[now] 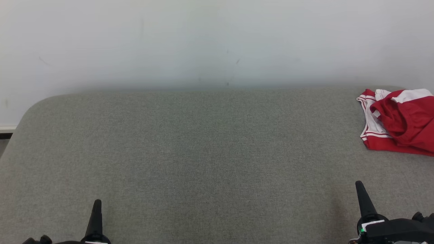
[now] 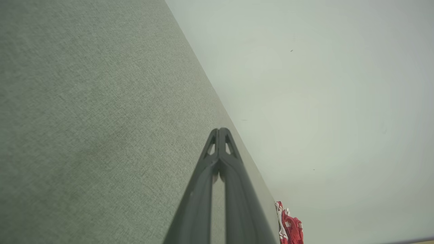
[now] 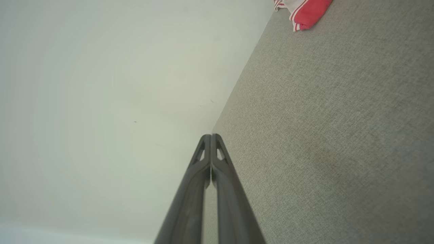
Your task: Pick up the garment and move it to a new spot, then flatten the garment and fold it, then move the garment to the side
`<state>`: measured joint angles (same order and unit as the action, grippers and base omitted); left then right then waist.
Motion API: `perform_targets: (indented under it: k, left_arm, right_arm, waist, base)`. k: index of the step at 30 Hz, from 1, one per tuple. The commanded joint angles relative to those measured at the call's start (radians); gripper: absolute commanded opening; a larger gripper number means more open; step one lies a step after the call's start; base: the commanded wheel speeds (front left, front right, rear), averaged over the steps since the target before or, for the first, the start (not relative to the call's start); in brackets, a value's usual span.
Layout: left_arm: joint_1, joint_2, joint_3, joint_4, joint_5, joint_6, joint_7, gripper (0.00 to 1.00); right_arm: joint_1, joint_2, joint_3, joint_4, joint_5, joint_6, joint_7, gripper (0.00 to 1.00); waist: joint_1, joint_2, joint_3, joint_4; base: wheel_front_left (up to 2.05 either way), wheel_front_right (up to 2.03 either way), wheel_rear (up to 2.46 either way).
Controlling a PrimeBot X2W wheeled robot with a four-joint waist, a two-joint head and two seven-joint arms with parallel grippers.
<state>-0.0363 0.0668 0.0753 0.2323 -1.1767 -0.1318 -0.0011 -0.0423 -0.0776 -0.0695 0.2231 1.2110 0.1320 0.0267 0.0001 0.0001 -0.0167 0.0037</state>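
A red and white garment [image 1: 403,125] is seen crumpled at about 3 o'clock in the head view. It lies on the grey fabric-covered table [image 1: 203,145] near the far edge and is cut off by the picture's right edge. White panels with thin red stripes are shown on its left side, and red cloth is bunched over them. The table is set against a pale wall [image 1: 203,40], and its far left corner is rounded.

The left hand [image 1: 97,202] is found at 7 o'clock and the right hand [image 1: 358,184] at 5 o'clock, both pointed away from the robot over the table's near part. Each is closed, its two dark fingers pressed together at the tips, and nothing is gripped. Both are well apart from the garment, the right one being the nearer.

In the left wrist view the garment [image 2: 290,227] is seen small at 5 o'clock, by the line where table and wall meet. In the right wrist view the garment [image 3: 310,13] is placed at 1 o'clock, at the top edge.
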Motion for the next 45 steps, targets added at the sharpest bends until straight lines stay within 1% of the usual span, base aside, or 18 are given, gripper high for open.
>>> perform_targets:
  k: [1,25,45]
  left_arm:
    - [-0.022,-0.001,0.006,-0.006,-0.025,0.001,0.007,0.00]
    - [-0.051,-0.009,0.024,0.004,-0.234,0.002,0.063,0.00]
    - [-0.071,-0.015,0.036,0.011,-0.369,0.002,0.100,0.00]
  right_arm:
    - [-0.017,0.002,-0.006,-0.005,0.026,-0.001,0.004,0.00]
    - [-0.044,0.016,-0.027,0.009,0.216,-0.002,0.048,0.00]
    - [-0.062,0.024,-0.041,0.018,0.343,-0.002,0.077,0.00]
  waist:
    - [-0.0001,-0.0001,0.000,0.000]
    - [-0.0001,-0.0001,0.009,-0.002]
    - [-0.0001,-0.0001,0.016,-0.003]
  base:
    - [0.00,0.00,0.00]
    - [0.00,0.00,0.00]
    - [0.00,0.00,0.00]
